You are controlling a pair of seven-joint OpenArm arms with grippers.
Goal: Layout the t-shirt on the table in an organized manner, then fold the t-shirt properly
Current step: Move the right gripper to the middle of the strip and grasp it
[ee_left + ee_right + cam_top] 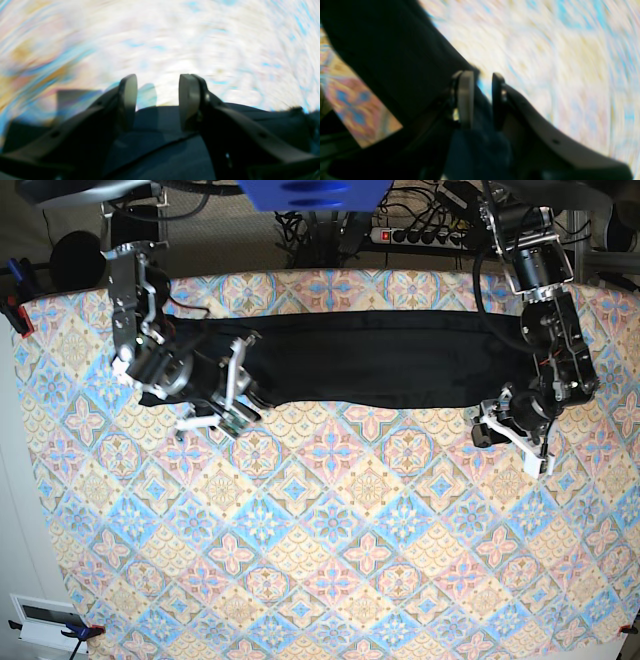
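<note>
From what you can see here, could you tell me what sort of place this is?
Probably a robot lab or workshop: a table in patterned cloth with a black t-shirt spread on it, and a power strip with a cable at one corner.

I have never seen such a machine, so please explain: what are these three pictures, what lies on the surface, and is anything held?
It is a robot with two arms. The base view looks down from above; the other two come from cameras on each wrist, and are blurred. A long black t-shirt lies stretched across the table, which has a patterned cloth. The left hand is open, over the shirt's edge, holding nothing. The right hand has dark fabric between its fingers; whether it grips it, I cannot tell.
</note>
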